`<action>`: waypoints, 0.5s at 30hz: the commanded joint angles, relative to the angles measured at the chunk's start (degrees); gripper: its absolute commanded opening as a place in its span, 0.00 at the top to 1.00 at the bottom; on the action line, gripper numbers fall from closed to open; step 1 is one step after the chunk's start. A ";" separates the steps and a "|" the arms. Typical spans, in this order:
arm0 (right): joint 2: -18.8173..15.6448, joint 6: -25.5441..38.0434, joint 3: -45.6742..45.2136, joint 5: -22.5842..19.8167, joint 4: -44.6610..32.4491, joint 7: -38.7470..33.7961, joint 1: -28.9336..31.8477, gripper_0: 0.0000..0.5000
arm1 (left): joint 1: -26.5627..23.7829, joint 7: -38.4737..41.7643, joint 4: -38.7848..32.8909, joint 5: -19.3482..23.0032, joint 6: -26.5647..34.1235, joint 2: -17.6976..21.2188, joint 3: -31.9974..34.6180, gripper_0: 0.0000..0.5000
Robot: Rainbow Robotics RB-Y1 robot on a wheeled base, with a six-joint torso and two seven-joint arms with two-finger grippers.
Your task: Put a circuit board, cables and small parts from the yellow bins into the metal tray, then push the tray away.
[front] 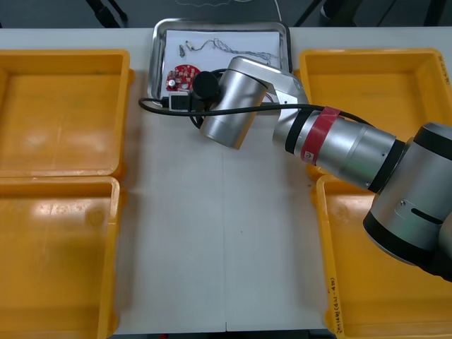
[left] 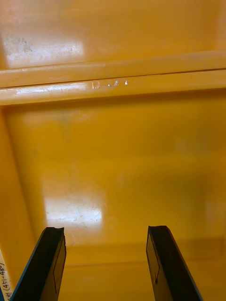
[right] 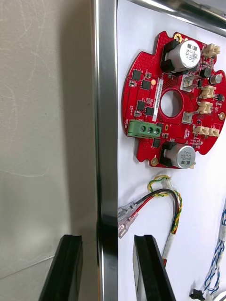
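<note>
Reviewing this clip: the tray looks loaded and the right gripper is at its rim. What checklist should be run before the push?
1. Circuit board lies in the metal tray: ok.
2. Red and yellow cable and blue and white cable in the tray: ok.
3. Small metal parts in the tray: cannot tell.
4. Right gripper open, one finger on each side of the tray's rim: ok.
5. Red and yellow cable's clear ends free of the inner finger: cannot tell, they lie very close.
6. Left gripper open over a yellow bin: ok.

Board [right: 172, 99], cables [right: 165, 202], perhaps small parts [front: 182, 49], in tray [right: 106, 117]
</note>
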 commanded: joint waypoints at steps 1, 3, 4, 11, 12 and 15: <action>1.01 -0.13 0.81 0.34 0.56 1.53 -3.28 0.20 | 1.67 4.46 -0.87 -0.57 0.34 -0.63 -0.57 0.00; 0.93 -0.04 0.81 -0.19 0.56 1.88 -3.37 0.13 | 1.67 4.46 -0.87 -0.57 0.34 -0.63 -0.57 0.00; 0.93 0.22 0.81 -0.63 0.56 2.15 -3.37 0.13 | 1.67 4.46 -0.87 -0.57 0.34 -0.63 -0.57 0.00; 0.31 1.54 0.81 -3.09 -0.23 3.47 -3.28 0.01 | 1.67 4.46 -0.87 -0.57 0.34 -0.63 -0.57 0.00; 0.13 1.89 0.81 -3.09 -0.58 3.64 -3.28 0.00 | 1.67 4.46 -0.87 -0.57 0.34 -0.63 -0.57 0.00; -0.66 3.38 0.46 -3.18 -2.51 3.82 -3.28 0.00 | 1.67 4.46 -0.87 -0.57 0.34 -0.63 -0.57 0.00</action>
